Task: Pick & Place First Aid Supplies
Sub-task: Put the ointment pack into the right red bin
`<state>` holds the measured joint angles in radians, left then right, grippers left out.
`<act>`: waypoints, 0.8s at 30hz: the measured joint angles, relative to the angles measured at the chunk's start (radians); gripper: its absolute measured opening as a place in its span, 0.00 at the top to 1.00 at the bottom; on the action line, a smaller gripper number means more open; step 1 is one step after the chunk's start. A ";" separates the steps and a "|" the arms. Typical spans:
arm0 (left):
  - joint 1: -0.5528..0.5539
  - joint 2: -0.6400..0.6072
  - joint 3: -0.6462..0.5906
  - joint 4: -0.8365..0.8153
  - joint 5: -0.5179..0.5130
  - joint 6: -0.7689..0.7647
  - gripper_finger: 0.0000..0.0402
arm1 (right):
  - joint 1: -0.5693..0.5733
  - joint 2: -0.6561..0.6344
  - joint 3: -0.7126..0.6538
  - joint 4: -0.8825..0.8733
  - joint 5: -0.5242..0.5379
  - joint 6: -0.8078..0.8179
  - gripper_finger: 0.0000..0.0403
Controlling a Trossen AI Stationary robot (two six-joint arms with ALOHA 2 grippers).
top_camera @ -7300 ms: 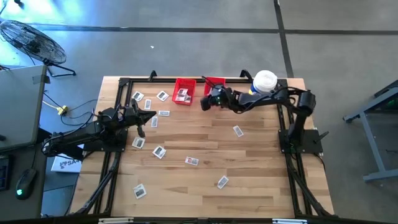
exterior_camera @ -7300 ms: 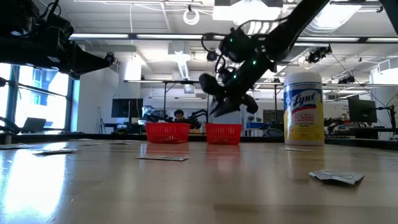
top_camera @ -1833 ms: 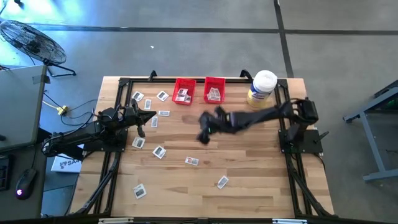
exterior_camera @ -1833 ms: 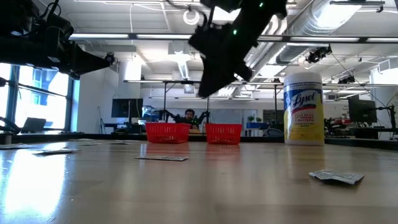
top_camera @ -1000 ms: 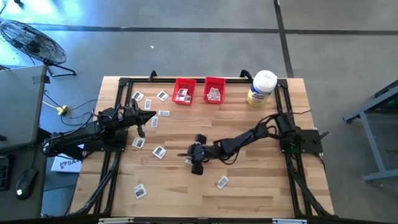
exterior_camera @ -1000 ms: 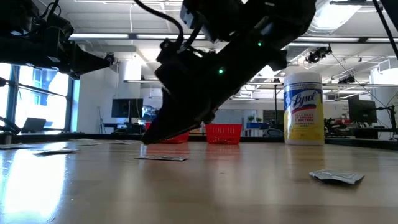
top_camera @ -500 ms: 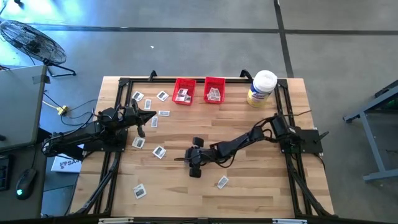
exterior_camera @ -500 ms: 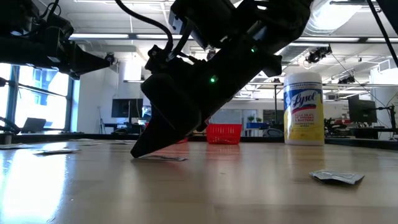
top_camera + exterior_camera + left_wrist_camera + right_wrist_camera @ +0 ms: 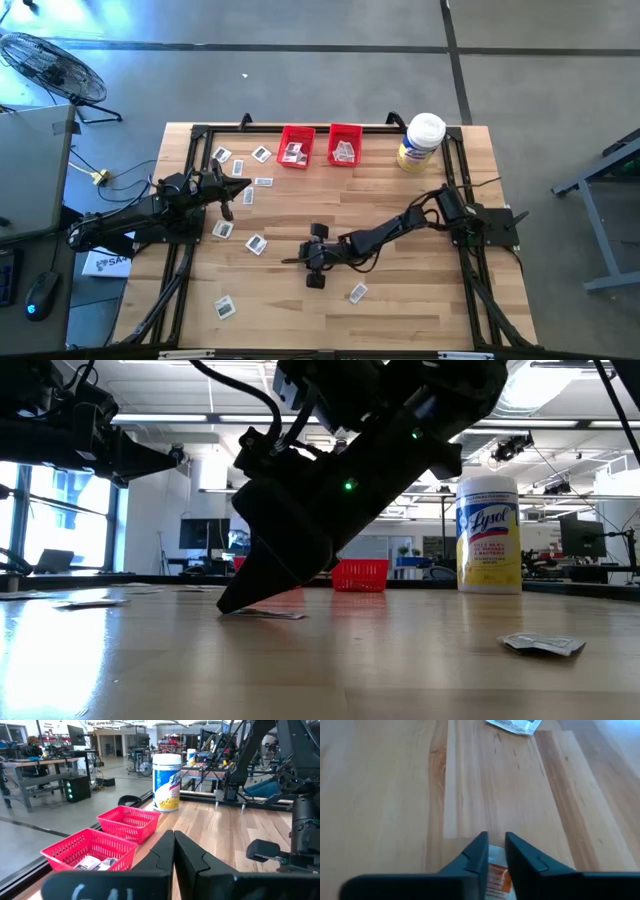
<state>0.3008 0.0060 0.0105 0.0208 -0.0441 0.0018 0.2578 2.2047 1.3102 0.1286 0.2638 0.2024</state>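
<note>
The first aid supplies are small flat white packets; several lie scattered on the table, such as one packet (image 9: 256, 243) and another packet (image 9: 357, 292). More lie in the two red bins (image 9: 296, 147) (image 9: 345, 145) at the far edge. My right gripper (image 9: 290, 260) (image 9: 495, 851) reaches low over the table's middle, closing on a packet with orange print (image 9: 496, 870) (image 9: 268, 613). My left gripper (image 9: 236, 187) (image 9: 174, 837) waits shut above the left side, touching nothing. My right gripper has the orange-printed packet's edge (image 9: 495, 862) between its two fingers (image 9: 476, 854), not yet pinched. The fingers slant down from above and from the table's right. The packet lies flat on the table, and the fingers hide the rest of it in the high view.
A white-lidded, yellow-labelled jar (image 9: 422, 139) stands at the far right corner. Another packet (image 9: 514, 724) lies ahead of my right gripper. Black frame rails (image 9: 180, 262) run along the table's edges. Bare wood (image 9: 420, 290) shows at the near right.
My right gripper has moved far toward the table's near edge and a little left, and sunk lower, its fingertips now at the table top by the orange-printed packet. The left arm has kept still.
</note>
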 joint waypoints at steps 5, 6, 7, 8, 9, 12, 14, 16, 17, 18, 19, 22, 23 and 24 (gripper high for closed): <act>0.000 0.000 0.000 0.000 0.000 0.000 1.00 | -0.011 -0.003 0.001 -0.030 -0.036 0.049 0.99; 0.000 0.000 0.000 0.000 0.000 0.000 1.00 | -0.011 -0.006 0.000 -0.030 -0.035 0.051 0.99; 0.000 0.000 0.000 0.000 0.000 0.000 1.00 | -0.011 -0.007 -0.001 -0.023 -0.035 0.051 0.98; 0.000 0.000 0.000 0.000 0.000 0.000 1.00 | -0.011 -0.008 -0.002 -0.008 -0.034 0.051 0.98; 0.000 0.000 0.000 0.000 0.000 0.000 1.00 | -0.011 -0.014 -0.003 0.001 -0.034 0.048 0.98; 0.000 0.000 0.000 0.000 0.000 0.000 1.00 | -0.010 -0.035 -0.007 0.012 -0.037 0.021 1.00; 0.000 0.000 0.000 0.000 0.000 0.000 1.00 | -0.010 -0.062 -0.007 0.027 -0.025 0.014 0.99; 0.000 0.000 0.000 0.000 0.000 0.000 1.00 | -0.010 -0.092 -0.004 0.035 -0.009 0.004 0.99; 0.000 0.000 0.000 0.000 0.000 0.000 1.00 | -0.009 -0.104 -0.002 0.038 -0.009 -0.004 0.99; 0.000 0.000 0.000 0.000 0.000 0.000 1.00 | -0.008 -0.111 -0.003 0.030 -0.007 -0.017 1.00; 0.000 0.000 0.000 0.000 0.000 0.000 1.00 | -0.008 -0.117 -0.004 0.025 -0.003 -0.024 1.00; 0.000 0.000 0.000 0.000 0.000 0.000 1.00 | -0.008 -0.130 -0.005 0.015 -0.007 -0.028 0.98; 0.000 0.000 0.000 0.000 0.000 0.000 1.00 | -0.008 -0.132 -0.004 0.006 -0.008 -0.027 0.98; 0.000 0.000 0.000 0.000 0.000 0.000 1.00 | -0.008 -0.133 -0.003 -0.012 -0.009 -0.024 0.97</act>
<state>0.3008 0.0059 0.0105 0.0212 -0.0441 0.0020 0.2493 2.0716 1.3067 0.1162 0.2546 0.1783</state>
